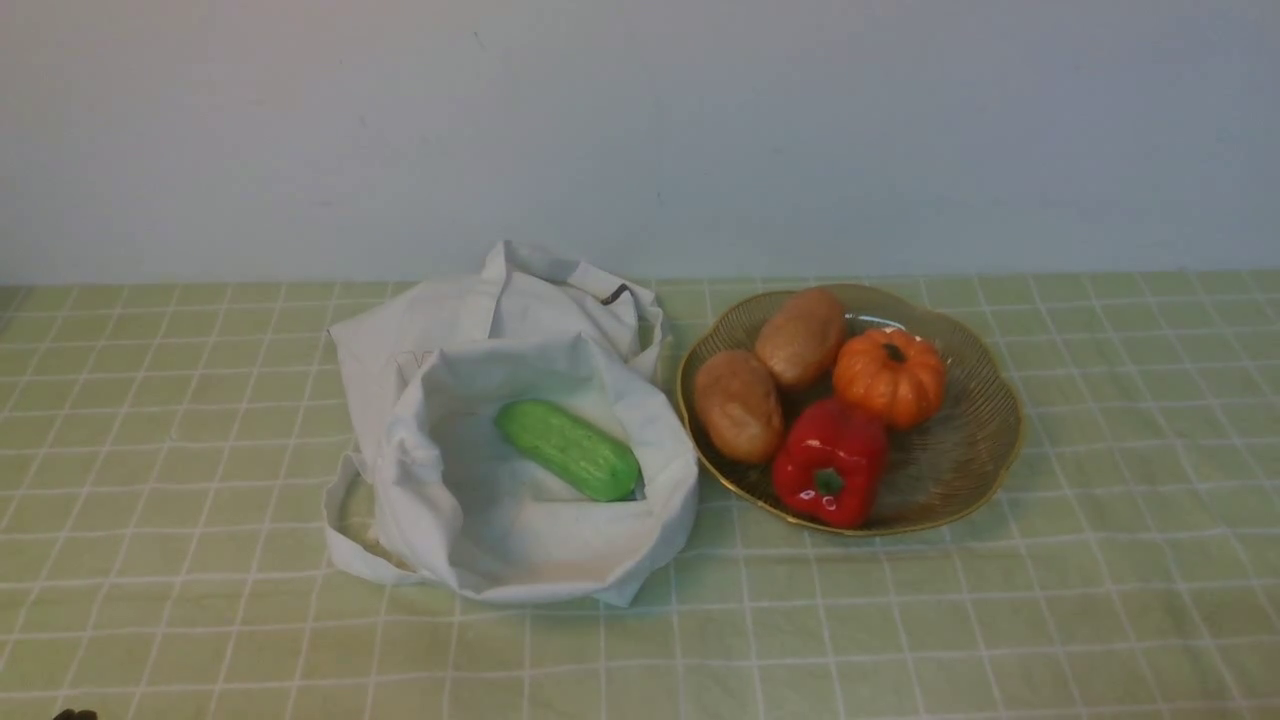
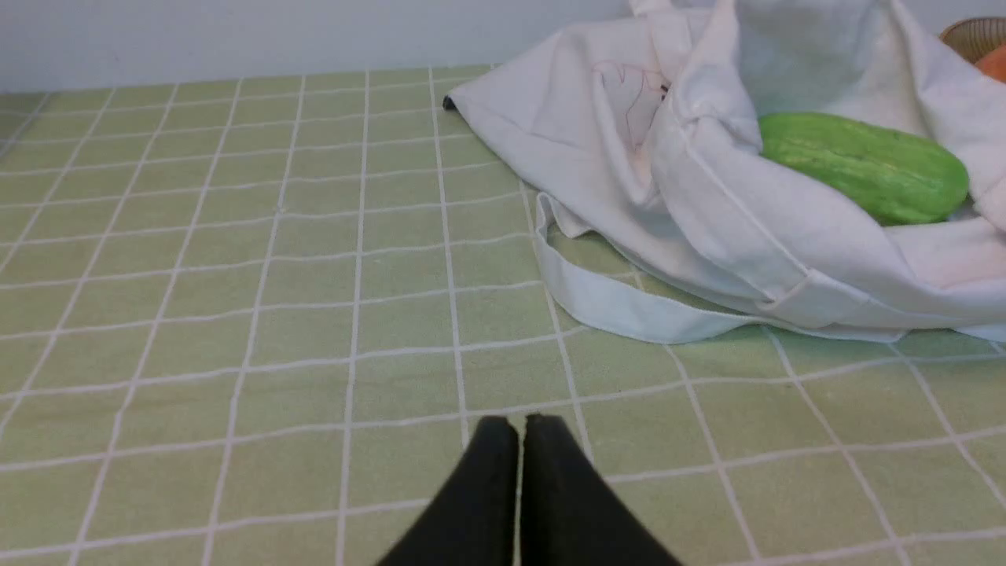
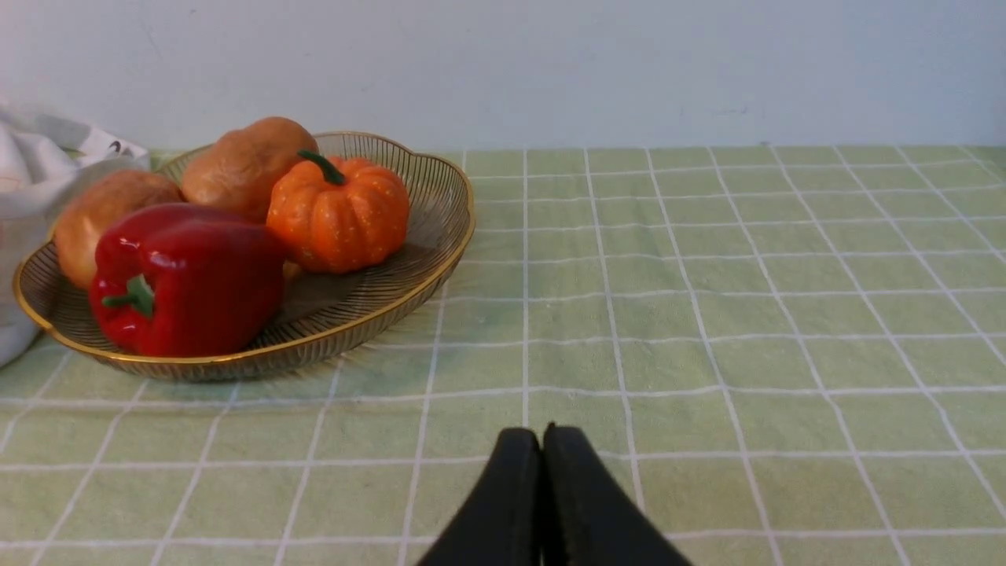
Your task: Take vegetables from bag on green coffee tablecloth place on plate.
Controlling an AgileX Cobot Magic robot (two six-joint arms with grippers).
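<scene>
A white cloth bag [image 1: 500, 470] lies open on the pale green checked tablecloth [image 1: 200, 600]. A green cucumber [image 1: 568, 449] lies inside it, also seen in the left wrist view [image 2: 864, 165]. The gold wire plate [image 1: 985, 440] to the right of the bag holds two brown potatoes [image 1: 738, 404] [image 1: 800, 336], an orange pumpkin [image 1: 889, 376] and a red pepper [image 1: 829, 462]. My left gripper [image 2: 520, 428] is shut and empty, well above the cloth, apart from the bag [image 2: 707, 212]. My right gripper [image 3: 541, 439] is shut and empty, to the side of the plate [image 3: 440, 251].
A loop handle [image 2: 621, 310] of the bag lies flat on the cloth between the bag and my left gripper. A plain pale wall [image 1: 640, 130] stands behind the table. Neither arm shows in the front view.
</scene>
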